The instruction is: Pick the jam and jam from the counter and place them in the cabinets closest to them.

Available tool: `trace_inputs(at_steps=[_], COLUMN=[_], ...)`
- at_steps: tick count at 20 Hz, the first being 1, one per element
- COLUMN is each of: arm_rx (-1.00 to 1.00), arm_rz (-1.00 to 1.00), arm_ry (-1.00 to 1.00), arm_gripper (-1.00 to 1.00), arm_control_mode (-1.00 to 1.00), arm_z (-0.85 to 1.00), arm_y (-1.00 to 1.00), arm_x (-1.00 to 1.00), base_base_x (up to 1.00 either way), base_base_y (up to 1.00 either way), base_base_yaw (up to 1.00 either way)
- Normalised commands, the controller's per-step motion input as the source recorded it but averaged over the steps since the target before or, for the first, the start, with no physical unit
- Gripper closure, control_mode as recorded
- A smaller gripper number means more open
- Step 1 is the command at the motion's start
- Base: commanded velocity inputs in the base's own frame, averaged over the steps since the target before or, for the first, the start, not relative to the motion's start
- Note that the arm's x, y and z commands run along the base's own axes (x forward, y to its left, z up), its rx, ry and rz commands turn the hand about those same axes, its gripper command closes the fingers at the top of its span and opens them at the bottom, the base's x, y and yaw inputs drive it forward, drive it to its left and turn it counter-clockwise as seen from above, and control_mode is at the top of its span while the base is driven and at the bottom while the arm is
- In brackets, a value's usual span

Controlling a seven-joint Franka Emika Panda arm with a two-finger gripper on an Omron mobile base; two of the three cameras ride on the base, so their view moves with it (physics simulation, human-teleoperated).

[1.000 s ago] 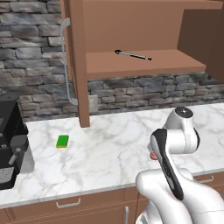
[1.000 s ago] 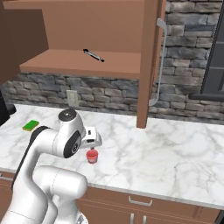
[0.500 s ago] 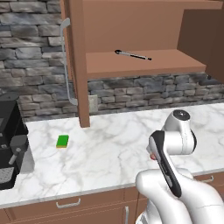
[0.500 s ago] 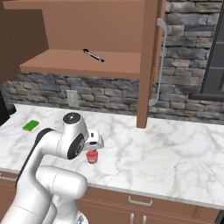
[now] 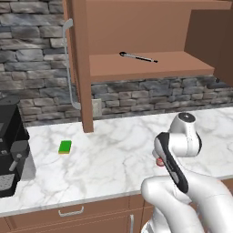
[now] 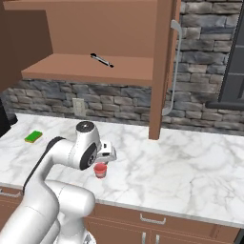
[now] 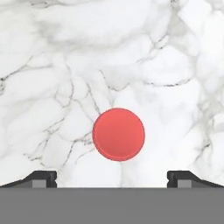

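- Tool spread wide, poised directly above red-lidded jam jar, nothing pinched.
- Jar upright on marble counter, near front edge, just below open cabinet.
- Arm slightly lower and closer over jar than a moment ago; jar unmoved.
- Likely next: descend, close on jar.

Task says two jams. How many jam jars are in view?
1: a red-lidded jam jar on the marble counter, directly below the open gripper. A second may be off-camera or behind the arm.
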Motion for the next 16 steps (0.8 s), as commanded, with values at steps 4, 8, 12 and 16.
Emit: trace_inputs(at_steps=[4,8,12,16], arm_rx=[0.0,0.0,0.01,0.0], arm_rz=[0.0,0.0,0.0,0.0], arm_ry=[0.0,0.0,0.0,0.0], arm_gripper=[-1.0,-1.0,-1.0,-1.0], arm_control_mode=[-1.0,-1.0,-1.0,-1.0], arm_z=[-0.48,-0.37,-0.3,-0.24], arm_y=[0.0,0.06,0.28,0.35], arm_x=[0.02,0.0,0.0,0.0], base_base_x=[0.0,0.0,0.0,0.0], base_base_y=[0.0,0.0,0.0,0.0], base_base_yaw=[0.0,0.0,0.0,0.0])
